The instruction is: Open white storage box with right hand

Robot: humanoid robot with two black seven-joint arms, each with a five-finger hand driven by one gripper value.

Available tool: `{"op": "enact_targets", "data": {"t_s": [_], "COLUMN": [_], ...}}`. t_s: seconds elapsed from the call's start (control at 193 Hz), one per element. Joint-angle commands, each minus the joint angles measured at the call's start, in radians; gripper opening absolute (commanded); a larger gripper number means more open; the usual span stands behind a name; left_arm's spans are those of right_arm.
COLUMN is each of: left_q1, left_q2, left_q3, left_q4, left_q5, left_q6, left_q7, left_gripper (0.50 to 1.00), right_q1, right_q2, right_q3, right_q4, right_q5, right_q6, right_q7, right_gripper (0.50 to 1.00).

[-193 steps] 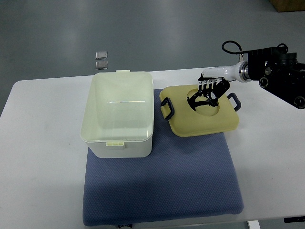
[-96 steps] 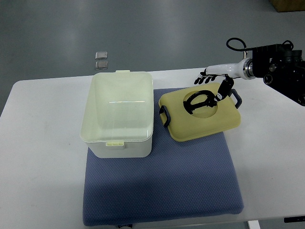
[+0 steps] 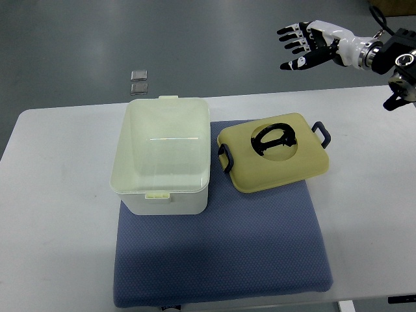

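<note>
The white storage box stands open and empty on the left part of a blue mat. Its pale yellow lid, with a black handle in a round recess and dark side clips, lies flat on the mat to the right of the box. My right hand is raised high at the upper right, well above and beyond the lid, with its fingers spread and nothing in them. The left arm is out of sight.
The mat lies on a white table. Two small grey squares sit on the floor beyond the table's far edge. The right arm's dark body fills the upper right corner.
My right hand let go of the lid's handle, lifted away up and to the right, and spread its fingers. The lid shifted slightly and now lies still on the mat.
</note>
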Motion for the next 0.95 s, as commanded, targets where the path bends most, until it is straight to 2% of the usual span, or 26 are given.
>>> {"op": "enact_targets", "data": {"t_s": [0.0,0.119,0.228,0.441,0.462,0.488,0.508,0.944], "left_q1": [0.000,0.000,0.000,0.000,0.000,0.000,0.000,0.000], "left_q2": [0.000,0.000,0.000,0.000,0.000,0.000,0.000,0.000], "left_q3": [0.000,0.000,0.000,0.000,0.000,0.000,0.000,0.000], "left_q4": [0.000,0.000,0.000,0.000,0.000,0.000,0.000,0.000], "left_q5": [0.000,0.000,0.000,0.000,0.000,0.000,0.000,0.000], "left_q6": [0.000,0.000,0.000,0.000,0.000,0.000,0.000,0.000], "left_q7": [-0.001,0.000,0.000,0.000,0.000,0.000,0.000,0.000], "left_gripper": [1.000,1.000,1.000,1.000,1.000,1.000,1.000,1.000], "right_q1": [-0.033,-0.050,-0.076,-0.145,-0.152,-0.163,-0.171,-0.232], "right_q2": [0.028,0.060,0.094,0.143,0.146,0.152,0.155,0.198], "right_q3": [0.051,0.076,0.113,0.151,0.157,0.166,0.174,0.240], "right_q4": [-0.004,-0.007,-0.007,-0.003,-0.001,-0.001,0.000,0.005], "right_q5": [0.160,0.293,0.353,0.356,0.356,0.356,0.356,0.356], "right_q6": [-0.093,-0.225,-0.290,-0.313,-0.313,-0.311,-0.310,-0.300], "right_q7": [-0.001,-0.001,-0.001,0.017,0.021,0.027,0.030,0.036], "right_gripper": [0.856,0.856,0.856,0.860,0.870,0.915,0.921,0.924]}}
